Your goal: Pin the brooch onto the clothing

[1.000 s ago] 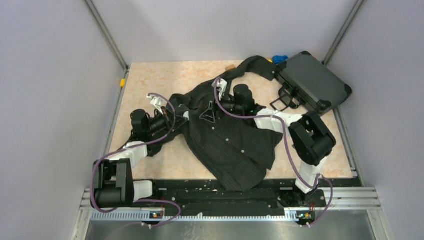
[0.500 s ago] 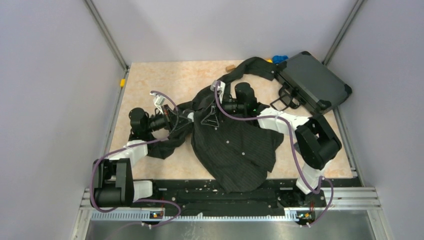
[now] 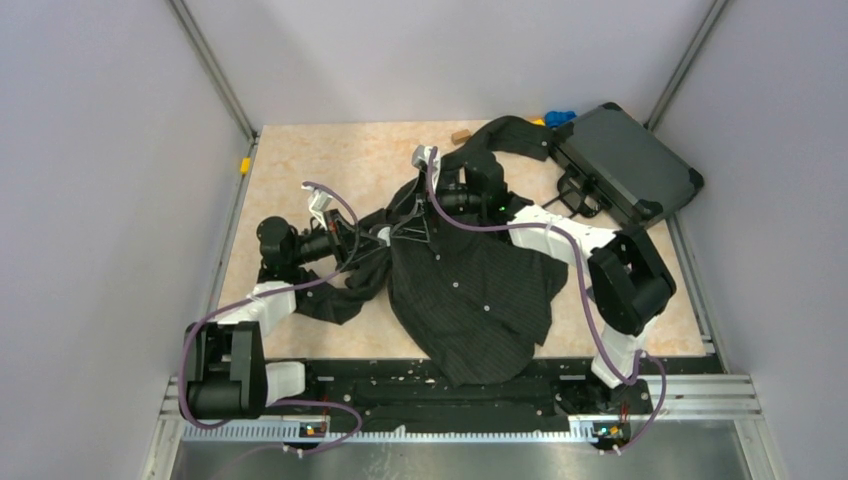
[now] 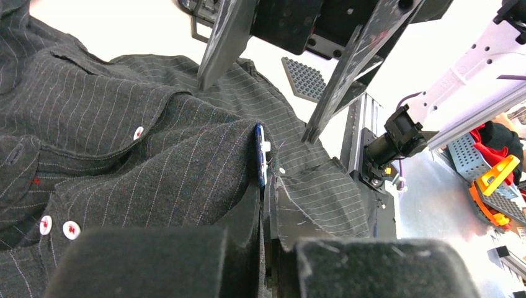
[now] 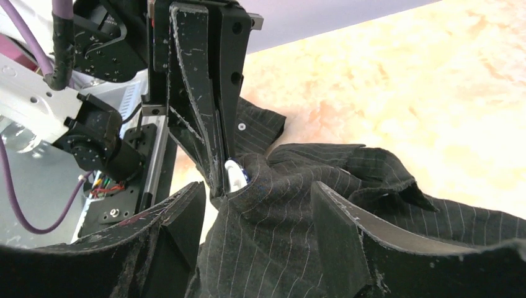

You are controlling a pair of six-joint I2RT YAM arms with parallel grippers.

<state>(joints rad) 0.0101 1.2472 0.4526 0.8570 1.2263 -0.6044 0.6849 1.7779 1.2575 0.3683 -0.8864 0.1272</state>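
**Right pincer rises over the shirt**

Since a moment ago the right arm has risen a little higher above the desk point(image 3: 300, 170). The shirt point(image 3: 470, 300) is black with thin stripes and white buttons. It lies crumpled in the middle of the desk, with one sleeve stretching toward the dark case point(image 3: 625, 165) at the far right. The right pincer point(image 4: 254, 110) hangs open over a raised fold of the shirt, one finger on each side, and holds nothing. The left pincer point(image 5: 223, 177) is squeezed shut on the brooch. A bright blue toy piece point(image 3: 560, 117) sits just beside the case. The brooch point(image 4: 260, 155) is tiny, round and blue. It stands on its edge at the top of that fold, touching the cloth, between the two pincers.
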